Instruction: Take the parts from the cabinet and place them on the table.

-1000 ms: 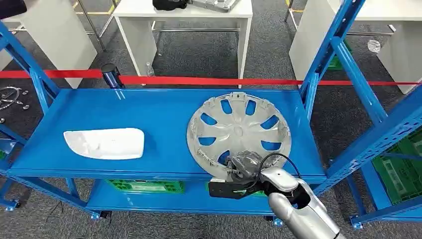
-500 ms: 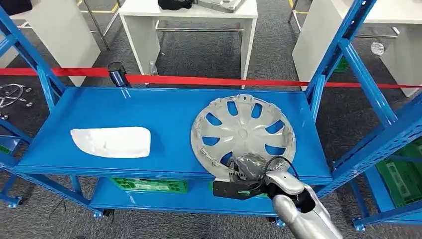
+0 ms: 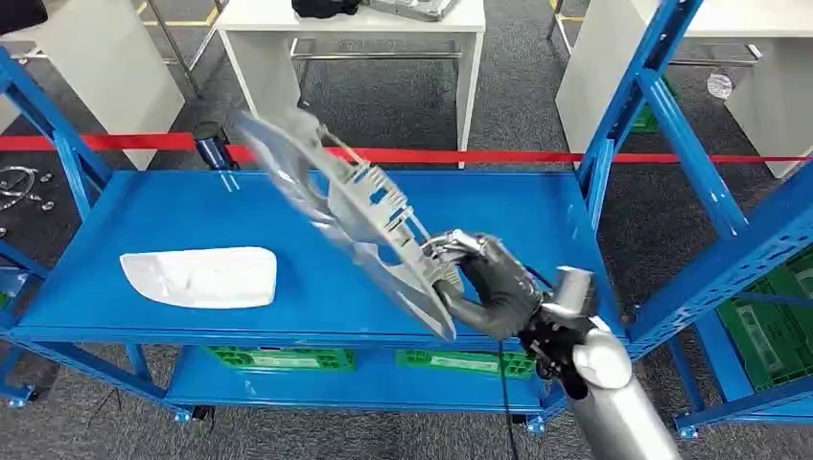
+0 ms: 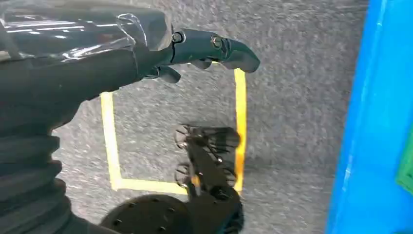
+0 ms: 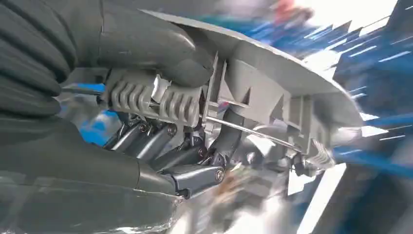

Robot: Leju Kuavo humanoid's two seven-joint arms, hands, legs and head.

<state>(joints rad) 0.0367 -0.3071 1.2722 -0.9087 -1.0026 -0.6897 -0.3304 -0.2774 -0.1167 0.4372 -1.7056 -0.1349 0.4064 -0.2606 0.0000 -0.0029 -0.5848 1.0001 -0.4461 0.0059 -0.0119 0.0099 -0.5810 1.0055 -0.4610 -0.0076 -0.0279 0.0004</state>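
Gripping hard at the rim, the robot's right hand holds the round silver-grey plastic wheel cover up off the blue metal shelf of the cabinet. That cover is tilted steeply, its lower edge in the dark fingers near the shelf's front, its upper edge slanting away over the shelf toward the red barrier tape behind. From the right wrist, the thick grey thumb presses on the cover's inner side while the darker fingers curl in under the ribbed clips on its back; much of that picture is blurred.

Off to the left on the same shelf lies a white, smooth-shelled mirror housing, flat and well apart from the cover. Green crates sit on the shelf below.

Hanging low over grey carpet marked with yellow floor tape, the left hand holds nothing, with its dark fingers stretched out.
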